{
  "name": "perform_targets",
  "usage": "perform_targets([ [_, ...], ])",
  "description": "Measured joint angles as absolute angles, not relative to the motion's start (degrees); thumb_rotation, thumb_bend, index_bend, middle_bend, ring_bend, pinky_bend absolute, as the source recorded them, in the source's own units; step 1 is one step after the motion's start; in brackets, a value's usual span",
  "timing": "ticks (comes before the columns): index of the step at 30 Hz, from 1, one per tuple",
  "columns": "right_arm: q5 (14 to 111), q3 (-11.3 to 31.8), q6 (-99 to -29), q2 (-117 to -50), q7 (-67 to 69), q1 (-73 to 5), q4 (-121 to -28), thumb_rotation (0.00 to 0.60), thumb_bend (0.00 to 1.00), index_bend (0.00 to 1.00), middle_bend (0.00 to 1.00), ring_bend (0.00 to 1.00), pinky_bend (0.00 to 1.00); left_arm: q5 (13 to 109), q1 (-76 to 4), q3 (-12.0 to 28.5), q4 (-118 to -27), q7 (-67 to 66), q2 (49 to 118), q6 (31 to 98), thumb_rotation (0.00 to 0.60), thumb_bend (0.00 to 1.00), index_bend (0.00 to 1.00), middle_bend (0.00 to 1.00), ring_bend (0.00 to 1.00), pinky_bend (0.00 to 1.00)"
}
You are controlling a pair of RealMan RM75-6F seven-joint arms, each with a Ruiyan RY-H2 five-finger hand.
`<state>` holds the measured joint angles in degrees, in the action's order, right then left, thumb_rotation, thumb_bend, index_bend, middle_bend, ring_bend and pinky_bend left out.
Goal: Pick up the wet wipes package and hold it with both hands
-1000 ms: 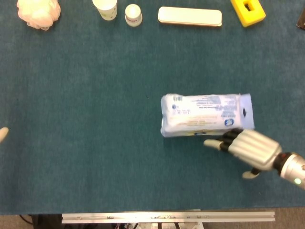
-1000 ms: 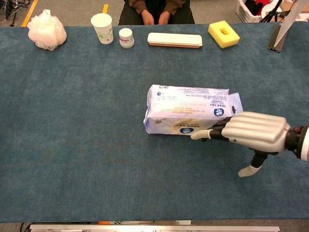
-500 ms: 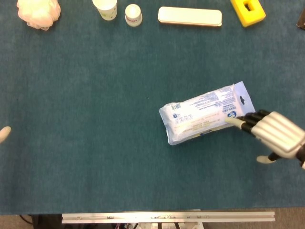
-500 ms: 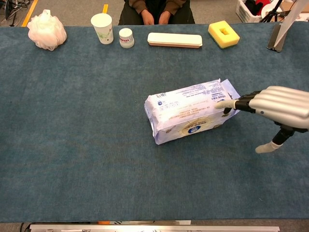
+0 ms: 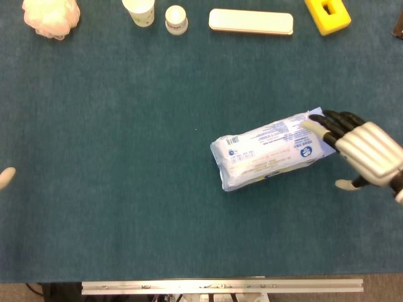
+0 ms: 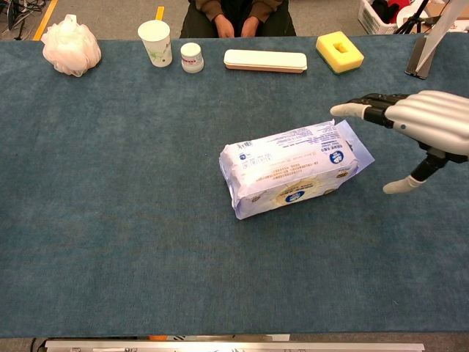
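The wet wipes package (image 5: 271, 151) (image 6: 289, 176), white and blue, lies flat on the blue table and is turned at an angle, its right end further back. My right hand (image 5: 362, 148) (image 6: 418, 121) is at that right end with fingers stretched out and apart, holding nothing. In the chest view it hovers above and to the right of the package, clear of it. In the head view its fingertips (image 5: 313, 124) overlap the package's flap. Of my left hand only a pale tip (image 5: 5, 178) shows at the left edge of the head view.
Along the back edge stand a white bath puff (image 6: 71, 45), a paper cup (image 6: 154, 42), a small white jar (image 6: 192, 57), a long cream case (image 6: 265, 60) and a yellow sponge (image 6: 339, 51). A person sits behind the table.
My right hand went from the package's front side to its right end, turning the package, then rose clear of it. The package has stayed tilted for the last half second.
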<state>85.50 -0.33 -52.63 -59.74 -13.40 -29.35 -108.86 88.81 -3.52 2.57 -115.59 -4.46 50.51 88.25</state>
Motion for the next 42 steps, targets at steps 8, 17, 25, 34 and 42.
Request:
perform_targets([
  [8, 78.17, 1.57, -47.94, -64.92, -19.78, -33.1, -105.99, 0.6, 0.0, 0.0, 0.06, 0.03, 0.13, 88.17, -3.35, 2.6, -115.38, -4.67, 50.66, 88.28, 0.6, 0.14, 0.22, 0.1, 0.03, 0.11],
  [17, 70.76, 2.31, -44.49, -71.32, -24.02, -36.63, -99.82, 0.6, 0.04, 0.06, 0.19, 0.13, 0.17, 87.78, -3.43, 2.72, -114.72, -4.8, 50.83, 88.11, 0.6, 0.14, 0.22, 0.1, 0.03, 0.11],
  [25, 69.74, 2.9, -47.94, -76.36, -25.8, -37.4, -97.16, 0.6, 0.4, 0.68, 0.62, 0.66, 0.69, 87.13, -5.24, 3.09, -113.69, -2.7, 50.04, 84.91, 0.6, 0.14, 0.22, 0.1, 0.03, 0.11],
  [34, 72.55, 5.62, -52.15, -73.7, -19.04, -36.72, -101.49, 0.6, 0.44, 0.72, 0.65, 0.72, 0.76, 84.45, -9.57, 4.83, -111.62, 5.48, 48.45, 77.6, 0.6, 0.14, 0.16, 0.09, 0.03, 0.11],
  [42, 69.6, 10.86, -53.53, -72.68, -17.54, -39.07, -105.23, 0.6, 0.44, 0.72, 0.65, 0.73, 0.76, 83.9, -15.4, 5.66, -114.11, 18.47, 42.88, 66.08, 0.6, 0.11, 0.01, 0.04, 0.03, 0.11],
])
